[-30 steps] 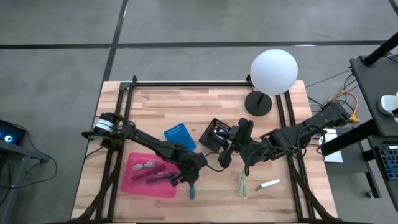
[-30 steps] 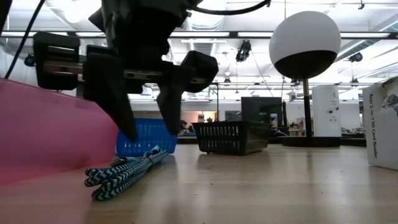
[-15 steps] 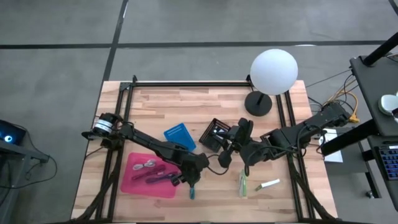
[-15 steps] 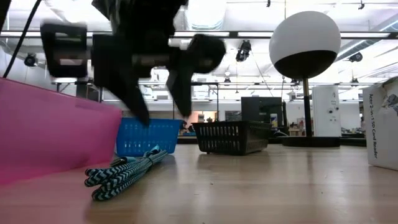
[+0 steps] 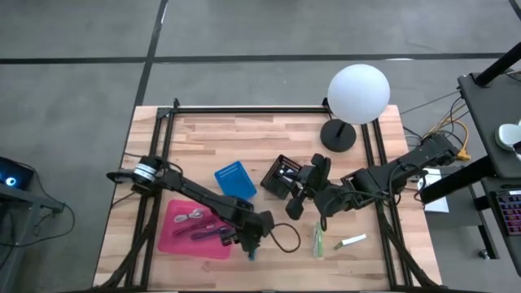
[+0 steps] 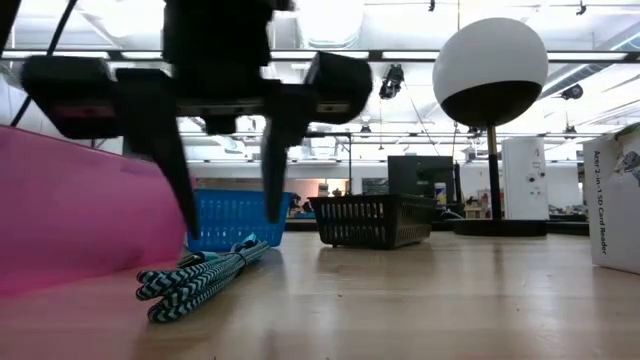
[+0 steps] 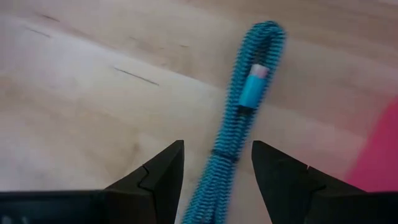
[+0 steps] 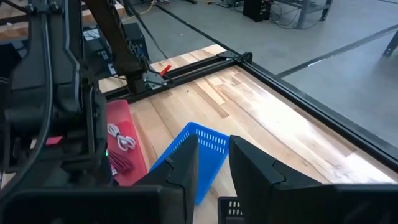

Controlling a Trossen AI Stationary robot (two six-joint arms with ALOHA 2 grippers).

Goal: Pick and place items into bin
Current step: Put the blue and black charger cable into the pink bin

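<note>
1. Left gripper (image 6: 225, 210) hovers directly over the coiled teal cable (image 7: 239, 140), jaws open and straddling it, nothing gripped.
2. Cable lies on the wooden surface (image 5: 277, 146) just beside the pink tray (image 5: 175, 236).
3. Blue basket (image 5: 235, 180), then black basket (image 5: 281, 175), farther back.
4. Right gripper (image 5: 295, 205) near the black basket, jaws narrowly parted, empty.

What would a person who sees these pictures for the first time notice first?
Probably the white globe lamp, which stands tall at the table's far edge toward the right. Next, the pink tray near the front left, and beside it the left end effector, open above a coiled teal braided cable on the wood. The right end effector hovers mid-table by a black basket and a blue basket.
</note>
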